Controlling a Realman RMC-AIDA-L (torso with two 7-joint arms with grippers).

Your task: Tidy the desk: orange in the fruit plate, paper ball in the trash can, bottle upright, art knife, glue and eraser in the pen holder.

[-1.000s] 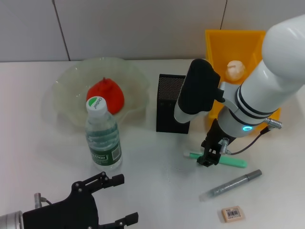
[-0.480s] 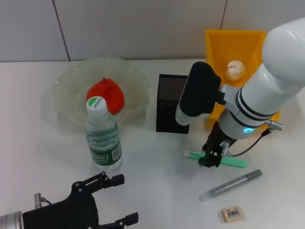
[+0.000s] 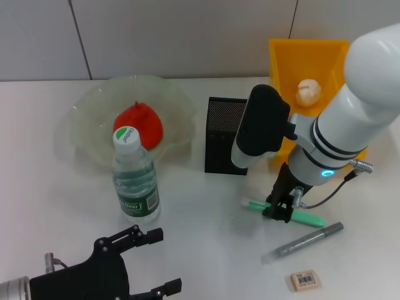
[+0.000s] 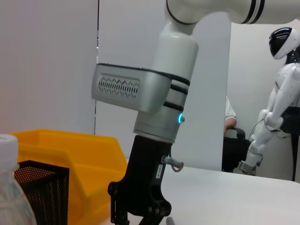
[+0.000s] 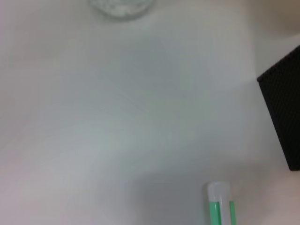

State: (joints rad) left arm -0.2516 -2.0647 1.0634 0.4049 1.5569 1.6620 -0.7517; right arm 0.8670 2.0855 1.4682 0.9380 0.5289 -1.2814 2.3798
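The orange [image 3: 138,124] lies in the pale-green fruit plate [image 3: 84,115]. In front of the plate the bottle [image 3: 134,181] stands upright. The paper ball [image 3: 308,91] rests inside the yellow trash can [image 3: 281,59], and the black mesh pen holder [image 3: 224,134] stands to its left. A green stick with a white end [image 3: 307,217] [image 5: 219,206] lies on the table, with my right gripper [image 3: 278,210] low over its middle. A grey pen-shaped tool [image 3: 303,242] and the eraser [image 3: 305,280] lie nearer to me. Which stick is the glue and which the art knife, I cannot tell. My left gripper [image 3: 153,262] rests open at the near left.
The left wrist view shows the right arm's gripper [image 4: 140,211] beside the yellow bin [image 4: 70,150], the mesh box [image 4: 42,187] and the bottle's edge [image 4: 9,192]. A white humanoid figure [image 4: 281,93] stands in the background. A cable [image 3: 328,190] loops off the right wrist.
My right gripper has shifted slightly right over the green stick. The left arm and all other objects have stayed put, but the green stick has turned slightly.
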